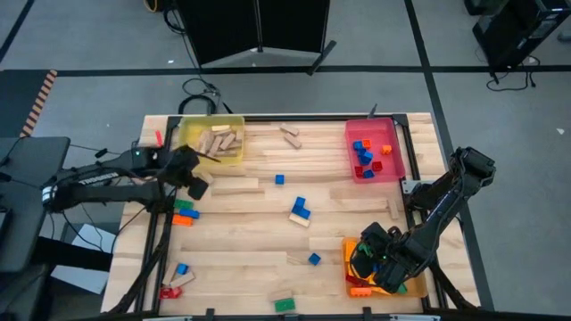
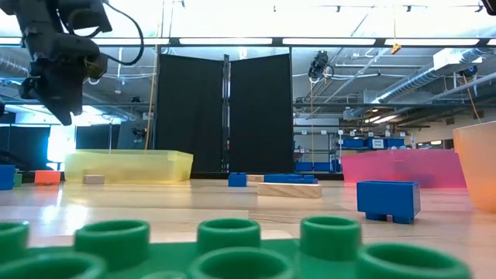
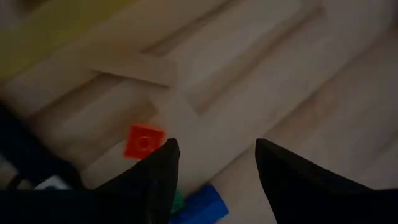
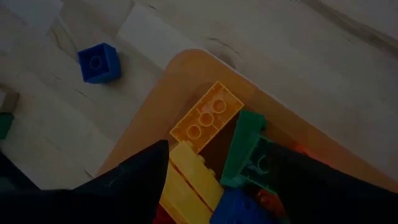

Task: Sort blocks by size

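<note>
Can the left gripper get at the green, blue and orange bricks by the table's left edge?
Probably yes: the left gripper hangs open just above those bricks, and nothing lies between them.

- I see a black curtain panel [image 2: 225, 112] standing behind the table.
- Grey floor [image 1: 375, 89] crossed by dark tape lines.
- Ceiling strip lights [image 2: 232, 41] on; exposed ducts [image 2: 403, 89] at right.

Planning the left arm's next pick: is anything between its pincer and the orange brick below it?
Nothing visible. The left pincer hangs open above bare table, with the orange brick uncovered beside one fingertip.
</note>
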Action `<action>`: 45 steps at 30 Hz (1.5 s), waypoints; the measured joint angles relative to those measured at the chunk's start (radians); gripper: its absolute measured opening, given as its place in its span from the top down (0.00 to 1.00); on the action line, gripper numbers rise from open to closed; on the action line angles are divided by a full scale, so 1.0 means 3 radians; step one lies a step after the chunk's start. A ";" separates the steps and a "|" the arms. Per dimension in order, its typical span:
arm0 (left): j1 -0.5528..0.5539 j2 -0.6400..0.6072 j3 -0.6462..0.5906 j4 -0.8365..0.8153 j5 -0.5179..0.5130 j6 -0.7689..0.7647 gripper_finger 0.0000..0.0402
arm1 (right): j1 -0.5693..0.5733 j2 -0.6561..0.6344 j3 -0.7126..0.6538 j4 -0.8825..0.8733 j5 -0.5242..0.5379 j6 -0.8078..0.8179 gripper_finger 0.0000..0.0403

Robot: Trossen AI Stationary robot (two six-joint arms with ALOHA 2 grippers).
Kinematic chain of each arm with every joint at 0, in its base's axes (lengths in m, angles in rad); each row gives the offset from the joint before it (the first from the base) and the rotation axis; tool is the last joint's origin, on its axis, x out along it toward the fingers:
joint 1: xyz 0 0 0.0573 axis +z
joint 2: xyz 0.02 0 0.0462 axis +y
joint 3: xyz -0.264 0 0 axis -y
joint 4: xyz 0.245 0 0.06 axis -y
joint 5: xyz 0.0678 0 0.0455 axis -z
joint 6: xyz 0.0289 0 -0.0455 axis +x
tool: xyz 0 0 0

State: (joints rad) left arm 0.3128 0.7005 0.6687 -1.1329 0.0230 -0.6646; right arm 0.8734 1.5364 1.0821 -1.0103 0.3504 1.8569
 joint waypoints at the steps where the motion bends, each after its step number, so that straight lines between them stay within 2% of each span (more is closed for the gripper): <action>1: -0.0088 0.0027 0.0000 0.0041 -0.0002 -0.0002 0.46 | 0.0000 0.0000 0.0000 0.0000 0.0000 -0.0005 0.30; 4: -0.0310 0.0130 0.0001 0.0065 -0.0001 0.0117 0.46 | 0.0000 0.0000 0.0000 0.0000 0.0000 -0.0007 0.29; 11: -0.0709 0.0455 0.0001 0.0074 0.0147 0.1267 0.46 | -0.0025 0.0000 0.0000 -0.0002 0.0000 0.0028 0.30; 20: -0.0985 0.0965 0.0001 0.0073 0.0151 0.1139 0.46 | -0.0219 0.0000 0.0000 0.0169 0.0000 0.0255 0.31; 28: -0.1073 0.1179 0.0001 0.0077 0.0126 0.0944 0.46 | -0.0388 0.0000 0.0000 0.0201 -0.0004 0.0248 0.30; 41: -0.1456 0.1687 -0.0003 0.0082 0.0193 0.1434 0.46 | -0.0591 0.0000 0.0000 0.0254 -0.0011 0.0344 0.31; 45: -0.1524 0.1885 -0.0124 0.0184 0.0228 0.1492 0.46 | -0.0614 0.0000 0.0000 0.0252 -0.0013 0.0285 0.30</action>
State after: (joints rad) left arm -0.1443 1.2659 0.6315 -1.0777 0.0914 -0.2169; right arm 0.6891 1.5364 1.0821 -0.9348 0.3466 1.9425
